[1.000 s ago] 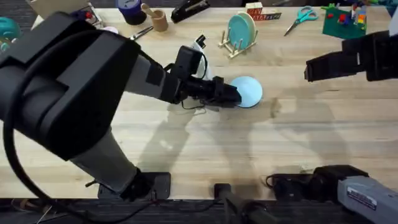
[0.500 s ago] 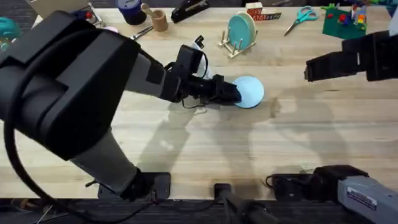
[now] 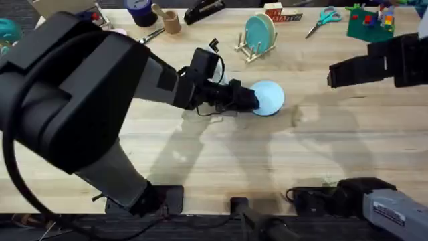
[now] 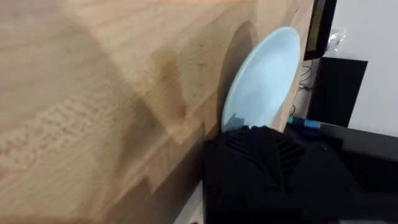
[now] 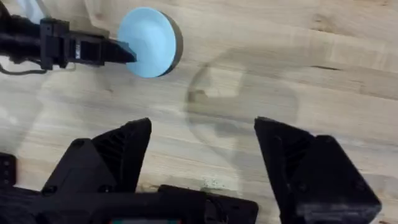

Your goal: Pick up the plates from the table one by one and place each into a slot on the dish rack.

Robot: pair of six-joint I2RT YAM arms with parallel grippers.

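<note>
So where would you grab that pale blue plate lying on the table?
By its thin rim, from the side: the plate lies flat on the table, leaving just its edge to pinch. The left end effector meets the near-left edge this way.

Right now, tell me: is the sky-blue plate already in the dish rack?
No. The sky-blue plate is on the table at the left gripper; the dish rack holds the turquoise plate.

We see our right gripper (image 5: 202, 165) with its fingers spread wide over bare table (image 5: 298, 74). At ten o'clock, the left gripper (image 5: 121, 53) touches the sky-blue plate (image 5: 148, 42).
</note>
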